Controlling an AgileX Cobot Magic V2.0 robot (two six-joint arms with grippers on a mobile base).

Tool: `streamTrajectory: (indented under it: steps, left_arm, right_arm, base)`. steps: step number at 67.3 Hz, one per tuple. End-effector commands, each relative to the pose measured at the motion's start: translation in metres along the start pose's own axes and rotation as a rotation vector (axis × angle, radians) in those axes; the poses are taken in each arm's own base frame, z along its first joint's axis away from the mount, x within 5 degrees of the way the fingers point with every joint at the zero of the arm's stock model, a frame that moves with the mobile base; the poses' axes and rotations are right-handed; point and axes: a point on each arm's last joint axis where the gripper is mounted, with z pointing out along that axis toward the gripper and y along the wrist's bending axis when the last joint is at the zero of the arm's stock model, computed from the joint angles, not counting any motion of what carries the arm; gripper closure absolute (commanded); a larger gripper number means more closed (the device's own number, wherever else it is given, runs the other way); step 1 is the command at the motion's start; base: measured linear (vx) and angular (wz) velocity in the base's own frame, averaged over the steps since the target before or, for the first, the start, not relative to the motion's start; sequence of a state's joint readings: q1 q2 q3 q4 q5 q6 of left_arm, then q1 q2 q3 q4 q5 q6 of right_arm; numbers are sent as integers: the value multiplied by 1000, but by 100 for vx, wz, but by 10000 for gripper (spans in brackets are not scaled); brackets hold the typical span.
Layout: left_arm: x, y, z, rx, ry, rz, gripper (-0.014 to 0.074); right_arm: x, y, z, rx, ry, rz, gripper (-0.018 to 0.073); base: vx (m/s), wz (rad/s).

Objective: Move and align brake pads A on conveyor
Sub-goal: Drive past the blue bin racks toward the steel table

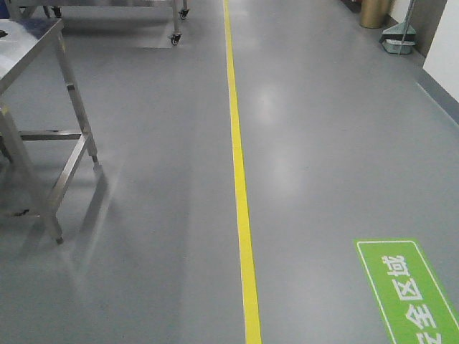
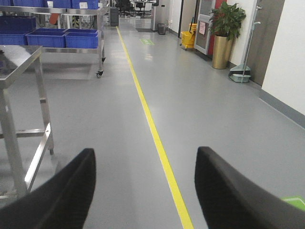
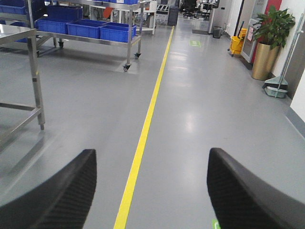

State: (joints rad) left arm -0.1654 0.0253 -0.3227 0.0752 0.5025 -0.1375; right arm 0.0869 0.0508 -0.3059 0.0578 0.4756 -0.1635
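Floor: grey, yellow line; conveyor, pads unseen.
Jaws: both pairs apart, empty.
Risk: reaching blind, nothing to grasp.

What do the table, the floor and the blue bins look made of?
Table: likely stainless steel, brushed; its legs gleam. Floor: smooth grey coating, perhaps epoxy or vinyl; glossy glare patches. Bins: probably moulded plastic, uniform blue, thick rims.

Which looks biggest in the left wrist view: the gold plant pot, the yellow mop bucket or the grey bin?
1. gold plant pot
2. yellow mop bucket
3. grey bin
The bin stands farthest down the hall, so its real size is unsure.
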Motion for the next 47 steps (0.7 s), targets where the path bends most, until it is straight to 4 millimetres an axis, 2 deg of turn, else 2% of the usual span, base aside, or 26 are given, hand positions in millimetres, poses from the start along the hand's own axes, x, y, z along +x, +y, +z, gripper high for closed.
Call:
streamTrajectory:
  steps: [1, 47]
  left_arm:
    - [-13, -2, -1, 17, -83, 1, 153]
    - [-13, -2, -1, 17, -83, 1, 153]
  right_arm:
    - [-14, -2, -2, 21, -92, -10, 75]
    - [-14, -2, -2, 21, -92, -10, 75]
  base:
    - [68, -6]
    - [65, -5]
